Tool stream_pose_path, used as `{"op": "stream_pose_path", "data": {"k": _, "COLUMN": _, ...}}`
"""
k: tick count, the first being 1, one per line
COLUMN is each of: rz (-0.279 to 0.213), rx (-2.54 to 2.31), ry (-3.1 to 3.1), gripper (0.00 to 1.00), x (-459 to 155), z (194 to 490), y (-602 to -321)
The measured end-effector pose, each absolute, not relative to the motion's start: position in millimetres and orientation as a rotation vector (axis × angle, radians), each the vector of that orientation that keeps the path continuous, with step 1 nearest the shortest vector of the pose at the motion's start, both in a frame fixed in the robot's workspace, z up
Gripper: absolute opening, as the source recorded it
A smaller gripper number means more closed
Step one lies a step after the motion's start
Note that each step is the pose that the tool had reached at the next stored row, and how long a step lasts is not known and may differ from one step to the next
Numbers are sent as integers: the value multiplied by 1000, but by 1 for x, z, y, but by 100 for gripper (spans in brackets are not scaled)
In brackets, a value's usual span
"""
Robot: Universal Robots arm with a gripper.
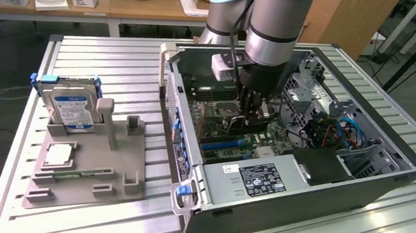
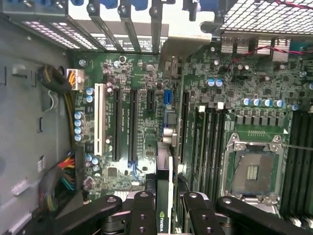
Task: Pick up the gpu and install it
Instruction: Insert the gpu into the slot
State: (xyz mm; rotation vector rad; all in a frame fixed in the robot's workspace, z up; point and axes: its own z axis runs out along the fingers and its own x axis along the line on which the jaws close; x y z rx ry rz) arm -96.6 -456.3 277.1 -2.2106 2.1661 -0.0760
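End effector: nearly closed, its 2 fingers clamped on the upper edge of the gpu, low inside the computer case.
Gpu: held upright and edge-on over the motherboard, running parallel to the slots.
Slots: 2 long black slots lie just beside the card, with a white slot further off. I cannot tell whether the card's lower edge touches the board.
Alignment: judged the crux. The card's contact edge should sit squarely over its slot and its bracket end should face the rear openings.
Pressing: best straight down and even, since a tilted card would likely bind.
Hazard: the cable bundle lies near.
Outside: the hard drive stands in a grey holder on the tabletop, well apart.
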Motion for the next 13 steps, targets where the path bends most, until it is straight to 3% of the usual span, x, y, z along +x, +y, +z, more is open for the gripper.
{"op": "stream_pose_path", "data": {"k": 13, "rz": -123, "rx": -2176, "ry": 2195, "gripper": 26, "x": -116, "z": 261, "y": -456}}
